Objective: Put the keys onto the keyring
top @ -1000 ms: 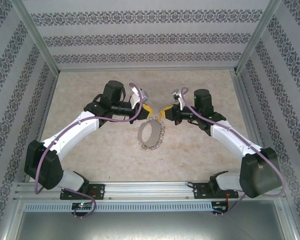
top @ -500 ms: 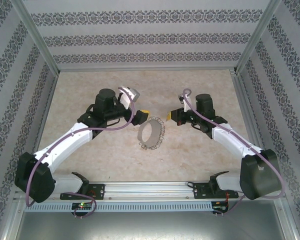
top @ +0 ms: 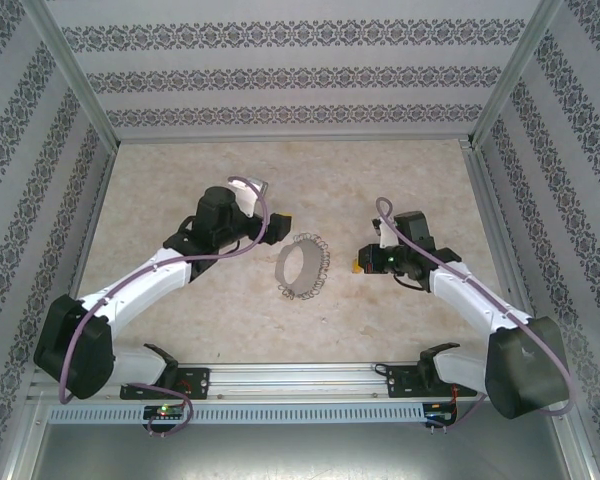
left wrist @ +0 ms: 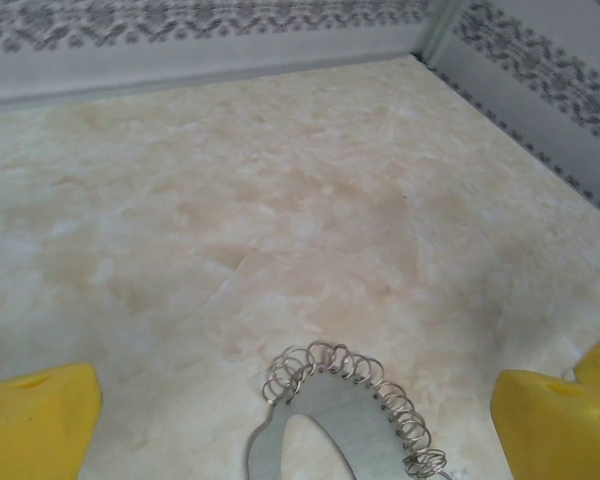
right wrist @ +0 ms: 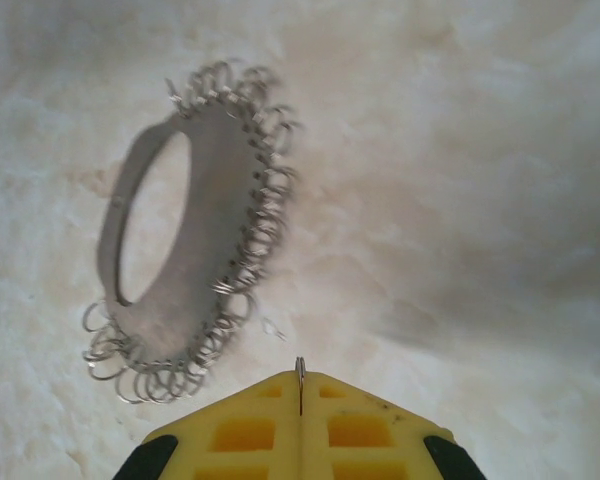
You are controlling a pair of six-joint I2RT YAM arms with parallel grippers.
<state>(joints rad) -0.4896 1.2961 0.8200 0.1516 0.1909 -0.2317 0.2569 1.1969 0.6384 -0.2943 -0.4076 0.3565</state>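
Just one keyring (right wrist: pixel 212 215); left hand (top: pixel 278 228) spread, right hand (right wrist: pixel 300 385) closed.

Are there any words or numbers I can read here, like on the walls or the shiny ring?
None.
The walls carry only a flowery pattern, no letters.
The keyring is bare metal.
The small board at the left arm's base is too small to read.
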